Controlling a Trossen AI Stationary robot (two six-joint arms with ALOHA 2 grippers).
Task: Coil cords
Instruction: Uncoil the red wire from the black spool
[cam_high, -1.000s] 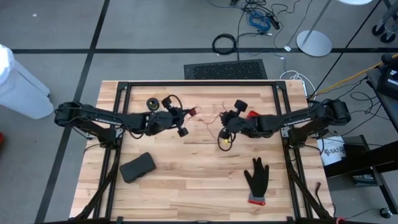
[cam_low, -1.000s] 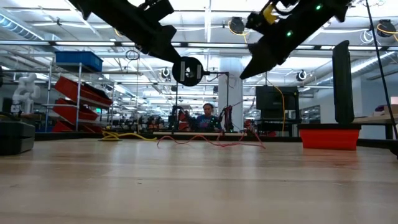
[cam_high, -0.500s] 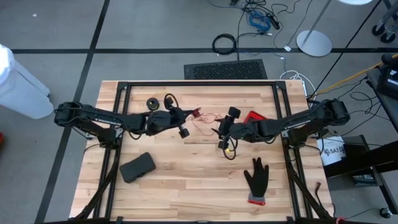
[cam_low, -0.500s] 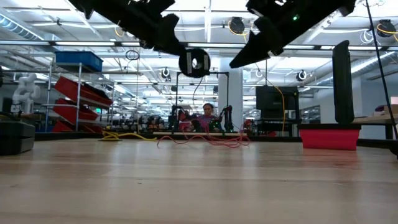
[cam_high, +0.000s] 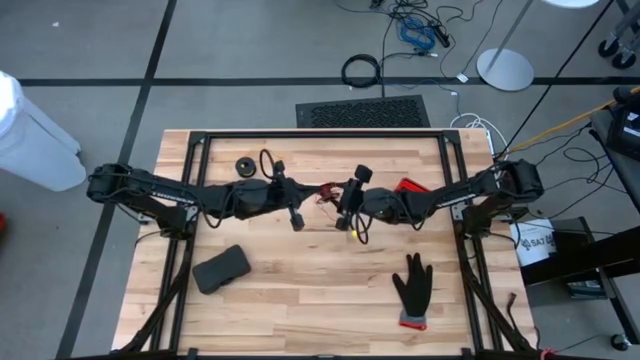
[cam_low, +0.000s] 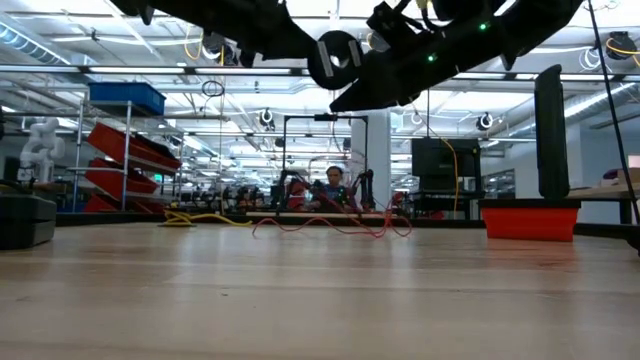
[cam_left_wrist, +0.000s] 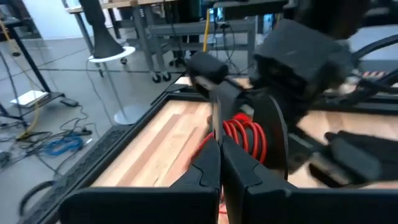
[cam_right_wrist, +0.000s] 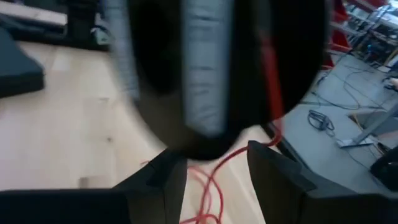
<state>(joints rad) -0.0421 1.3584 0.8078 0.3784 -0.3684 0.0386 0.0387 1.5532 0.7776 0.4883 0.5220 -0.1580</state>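
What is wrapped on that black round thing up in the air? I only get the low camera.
Observer: The left wrist view shows red cord wound in loops on that spool.
Operator: Is the other arm grabbing it?
Observer: Not yet. The right gripper is open, and loose red cord runs between its fingers.
Operator: What else is on the table?
Observer: From above, a black glove lies flat on the table, on the right arm's side.

Robotics lab (shelving (cam_low: 120, 150), workbenches (cam_low: 330, 213))
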